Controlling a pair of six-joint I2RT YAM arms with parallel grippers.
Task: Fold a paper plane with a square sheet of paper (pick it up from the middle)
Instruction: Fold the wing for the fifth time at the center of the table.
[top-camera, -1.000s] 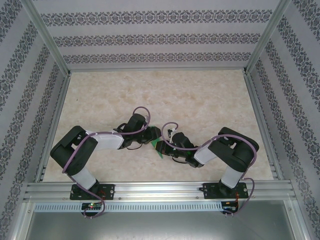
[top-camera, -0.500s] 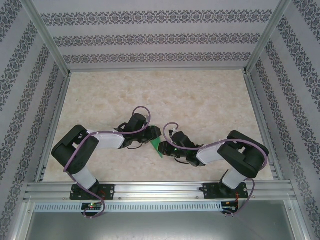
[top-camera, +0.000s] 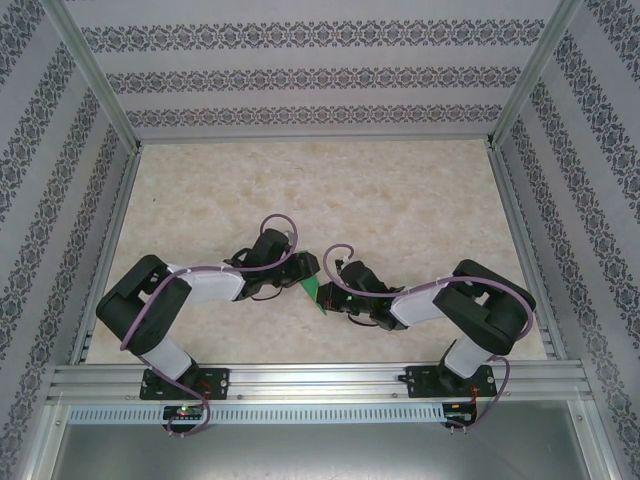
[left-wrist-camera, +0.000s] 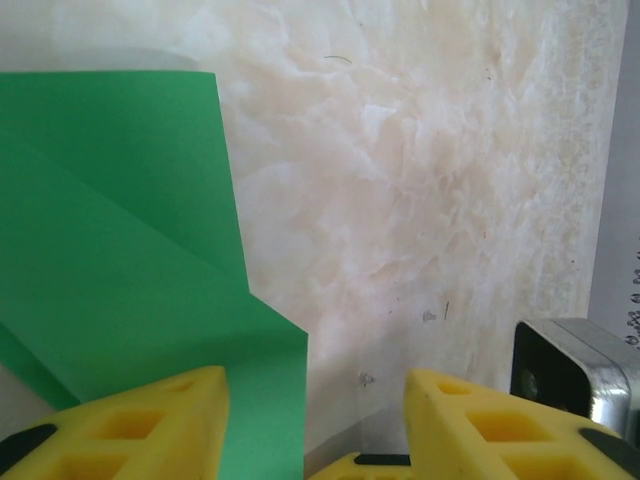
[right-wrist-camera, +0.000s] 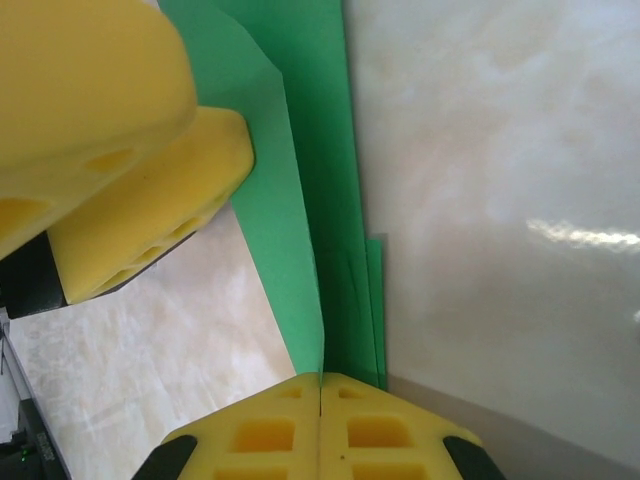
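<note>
Right gripper (right-wrist-camera: 320, 385) is pinched tight on the near end of the folded sheet of paper (right-wrist-camera: 310, 150), whose long axis runs straight ahead of it; left gripper (left-wrist-camera: 312, 400) stands part-spread astride the sheet's edge, with bare table (left-wrist-camera: 430, 200) ahead of its right finger.

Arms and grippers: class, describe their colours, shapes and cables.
Both arms are black with a white middle segment: left arm, right arm. A purple cable loops along each. The left gripper and right gripper have chunky yellow fingers with rectangular hollows.
</note>
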